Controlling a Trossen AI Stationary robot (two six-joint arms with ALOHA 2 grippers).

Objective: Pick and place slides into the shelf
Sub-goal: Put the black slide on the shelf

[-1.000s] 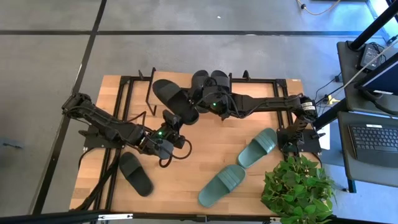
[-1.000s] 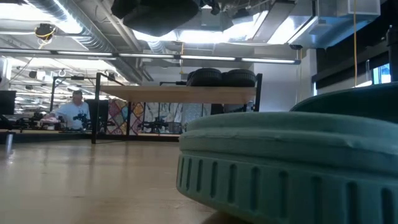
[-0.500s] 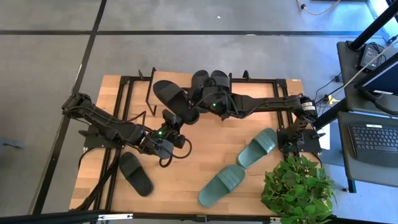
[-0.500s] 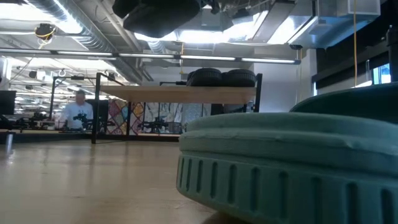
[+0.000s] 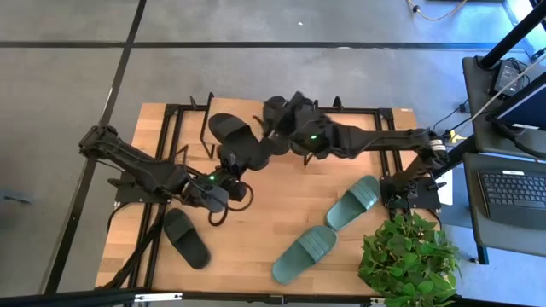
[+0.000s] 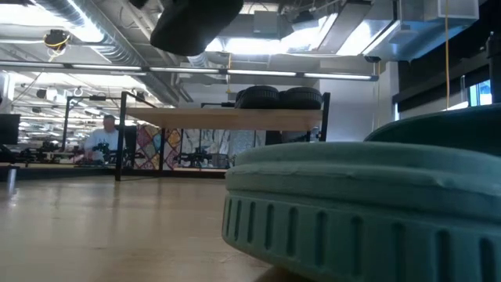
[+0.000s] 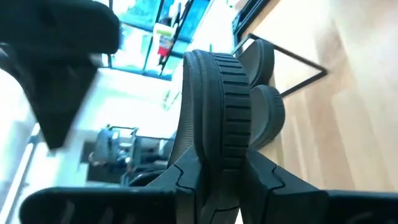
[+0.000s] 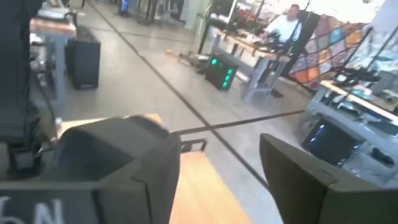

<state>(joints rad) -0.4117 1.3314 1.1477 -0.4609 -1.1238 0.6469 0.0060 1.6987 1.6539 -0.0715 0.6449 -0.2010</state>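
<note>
My left gripper [image 5: 225,169] is shut on a black slide [image 5: 241,136], which hangs in the air left of the shelf's load and shows at the top of the low view [image 6: 196,23]. My right gripper [image 5: 280,126] stands open just right of that slide, with nothing between its fingers [image 8: 217,180]. Two black slides [image 6: 279,97] lie side by side on the plank of the shelf [image 6: 227,118]. Another black slide [image 5: 186,238] and two green slides [image 5: 352,202] [image 5: 304,253] lie flat on the table. My left gripper pinches the black slide's sole at its rim [image 7: 217,158] between its two fingers [image 7: 186,180], one on each flat face. The fingers come nearly level from the table's near left. The slide juts out beyond them, lifted clear of table and shelf, one end dipping in the low view.
A potted plant [image 5: 405,256] stands at the table's near right corner. The black metal frame of the shelf [image 5: 192,119] runs along the far part of the table. Bare wood lies between the green slides and my left arm. A person sits in the room behind [image 6: 100,142].
My right gripper has come off the black slide and gone up and slightly toward the table's far side. My left gripper has risen a little toward the far left with the slide, which has tipped, one end now lower in the low view.
</note>
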